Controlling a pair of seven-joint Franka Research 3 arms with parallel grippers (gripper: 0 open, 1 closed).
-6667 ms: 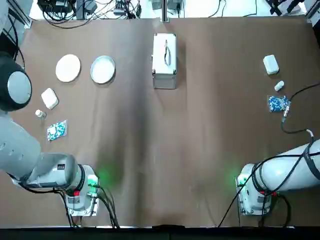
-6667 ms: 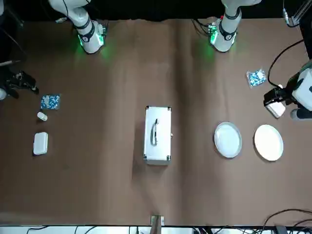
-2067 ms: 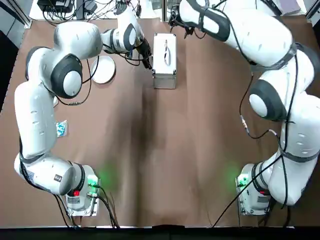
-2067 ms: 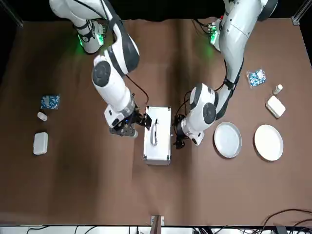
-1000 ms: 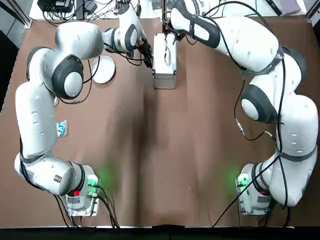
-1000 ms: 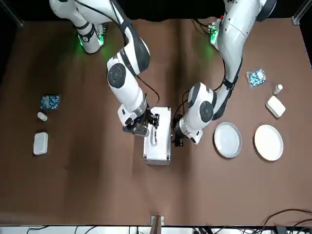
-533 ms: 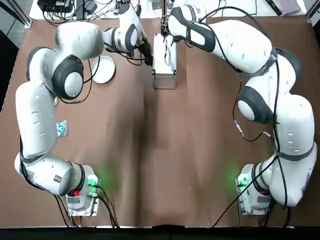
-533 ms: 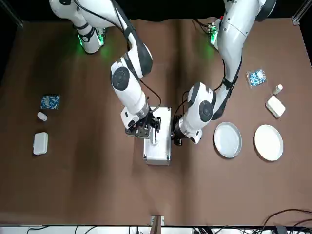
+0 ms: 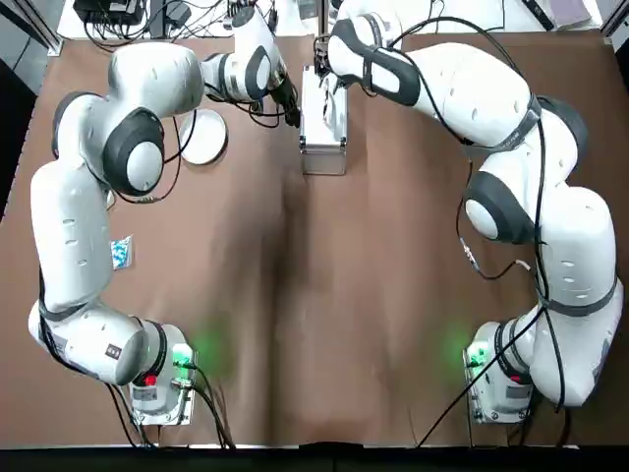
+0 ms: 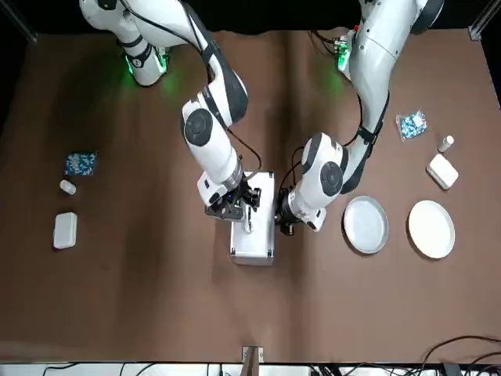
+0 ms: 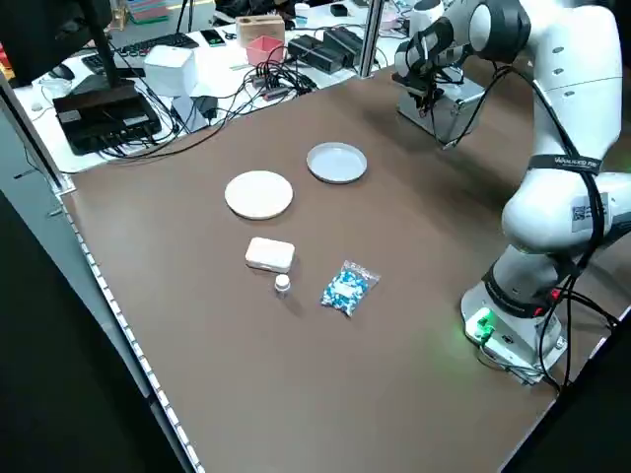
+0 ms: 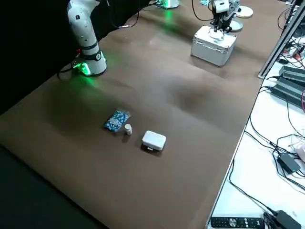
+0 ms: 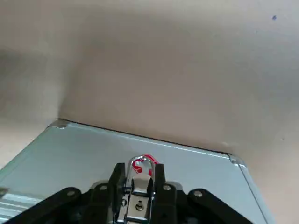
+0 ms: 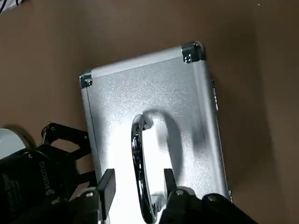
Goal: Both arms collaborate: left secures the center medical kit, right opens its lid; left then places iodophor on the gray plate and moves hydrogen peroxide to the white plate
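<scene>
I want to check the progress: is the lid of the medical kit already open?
No, the medical kit lies closed, its handle flat on the lid.

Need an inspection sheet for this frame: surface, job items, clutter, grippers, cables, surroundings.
Surface: brown table.
Job's things: silver metal medical kit centred, lid closed; grey-rimmed plate and flat white plate hold nothing; iodophor, hydrogen peroxide: nothing seen.
Clutter: two small rounded white boxes, two white vials, two blue packets.
Grippers: left gripper at the kit's side latch; right gripper straddles the kit's top handle, open.
Cables: each arm's base.
Surroundings: desk with electronics.
</scene>
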